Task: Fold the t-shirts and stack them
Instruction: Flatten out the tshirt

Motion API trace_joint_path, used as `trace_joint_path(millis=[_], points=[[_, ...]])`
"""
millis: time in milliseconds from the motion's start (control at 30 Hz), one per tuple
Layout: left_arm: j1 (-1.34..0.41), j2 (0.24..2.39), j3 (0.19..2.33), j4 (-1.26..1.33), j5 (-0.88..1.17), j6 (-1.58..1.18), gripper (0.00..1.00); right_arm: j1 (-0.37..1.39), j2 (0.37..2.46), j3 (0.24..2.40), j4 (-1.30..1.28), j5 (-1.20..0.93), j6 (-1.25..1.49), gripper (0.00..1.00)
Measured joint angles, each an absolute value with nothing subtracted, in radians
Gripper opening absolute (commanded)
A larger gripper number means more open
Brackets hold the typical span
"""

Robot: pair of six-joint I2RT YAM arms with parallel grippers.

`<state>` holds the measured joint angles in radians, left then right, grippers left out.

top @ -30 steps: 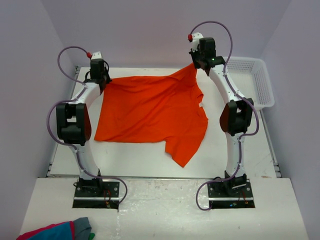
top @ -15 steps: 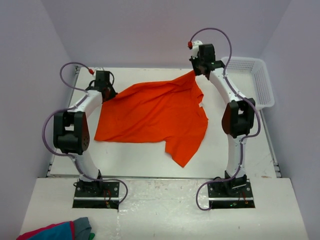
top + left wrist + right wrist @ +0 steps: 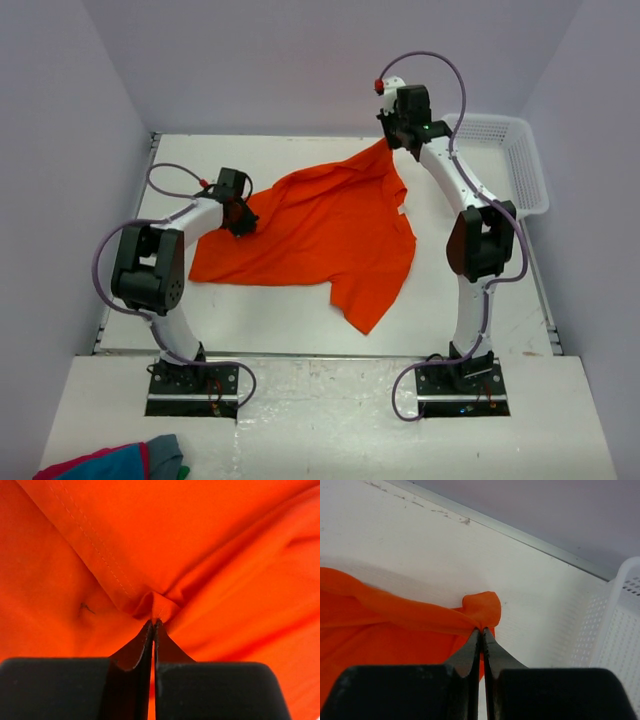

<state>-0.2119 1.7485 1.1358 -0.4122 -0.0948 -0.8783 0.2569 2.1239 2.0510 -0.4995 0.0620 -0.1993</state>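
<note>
The orange t-shirt (image 3: 320, 230) lay spread mid-tabletop (image 3: 300, 150), its 9 o'clock edge clenched in the left end effector (image 3: 243, 222) and its 1 o'clock corner in the right end effector (image 3: 392, 142). A white mesh basket (image 3: 520, 170) stood at 2 o'clock, its left rim partly behind the right arm. At 7 o'clock a red, blue and grey cloth bundle (image 3: 120, 462) was cut off by the frame.

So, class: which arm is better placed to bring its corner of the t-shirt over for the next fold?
Probably the left: its jaws pinch an edge above the t-shirt's cloth, while the right's hold the far corner near the table's back edge.
</note>
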Motion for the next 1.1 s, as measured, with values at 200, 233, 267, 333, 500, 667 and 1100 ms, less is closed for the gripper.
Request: trace_joint_path(millis=[200, 233, 267, 333, 500, 667, 1100], points=[[-0.21, 1.851, 1.152, -0.412, -0.066, -0.9, 0.0, 0.262, 2.123, 2.023, -0.493, 0.061, -0.198, 0.0], [-0.21, 1.851, 1.152, -0.411, -0.07, -0.898, 0.01, 0.262, 2.123, 2.02, -0.492, 0.061, -0.198, 0.0], [-0.212, 1.851, 1.152, -0.413, -0.077, -0.897, 0.04, 0.262, 2.123, 2.019, -0.493, 0.061, -0.198, 0.0], [-0.217, 1.85, 1.152, -0.411, -0.095, -0.891, 0.09, 0.262, 2.123, 2.017, -0.492, 0.06, -0.198, 0.0], [-0.236, 1.806, 1.135, -0.413, -0.175, -0.861, 0.3, 0.263, 2.123, 2.017, -0.493, 0.06, -0.195, 0.0], [-0.282, 1.692, 1.093, -0.413, -0.279, -0.84, 0.5, 0.268, 2.123, 2.017, -0.493, 0.06, -0.195, 0.0], [-0.371, 1.617, 1.012, -0.402, -0.347, -0.799, 0.39, 0.284, 2.123, 2.017, -0.493, 0.06, -0.195, 0.0]])
